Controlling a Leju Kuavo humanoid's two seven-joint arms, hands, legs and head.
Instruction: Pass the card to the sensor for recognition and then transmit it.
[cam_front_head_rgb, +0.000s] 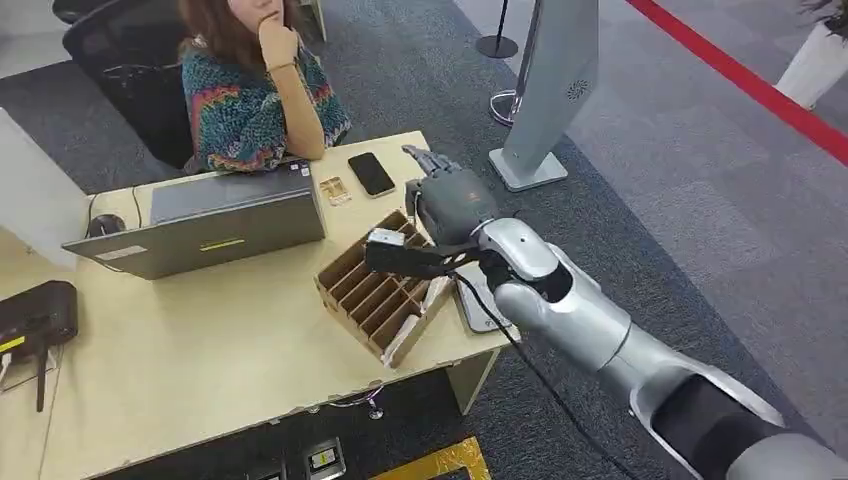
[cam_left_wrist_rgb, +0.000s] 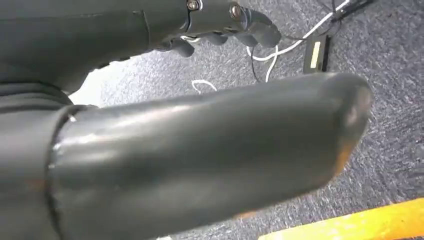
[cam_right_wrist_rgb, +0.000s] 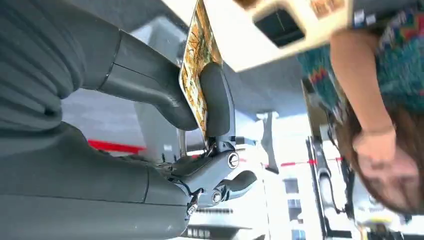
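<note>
In the right wrist view a card (cam_right_wrist_rgb: 196, 70) with a yellow-brown printed face is pinched edge-on between the thumb and a finger of my right hand (cam_right_wrist_rgb: 200, 125). The head view has that right hand (cam_front_head_rgb: 450, 200) hovering over the desk's right end, just beyond the wooden slotted box (cam_front_head_rgb: 385, 290). A flat grey-white pad (cam_front_head_rgb: 476, 305) lies on the desk's right edge, partly hidden under my forearm. My left hand (cam_left_wrist_rgb: 210, 125) hangs over grey carpet, its fingers (cam_left_wrist_rgb: 225, 27) apart from the thumb and holding nothing.
A person (cam_front_head_rgb: 255, 90) sits behind the desk (cam_front_head_rgb: 200, 360) at a grey laptop (cam_front_head_rgb: 215, 225). A black phone (cam_front_head_rgb: 371, 173) and a small card (cam_front_head_rgb: 334, 190) lie near the far edge. A grey kiosk stand (cam_front_head_rgb: 545, 90) is on the floor to the right. A black router (cam_front_head_rgb: 35, 315) sits far left.
</note>
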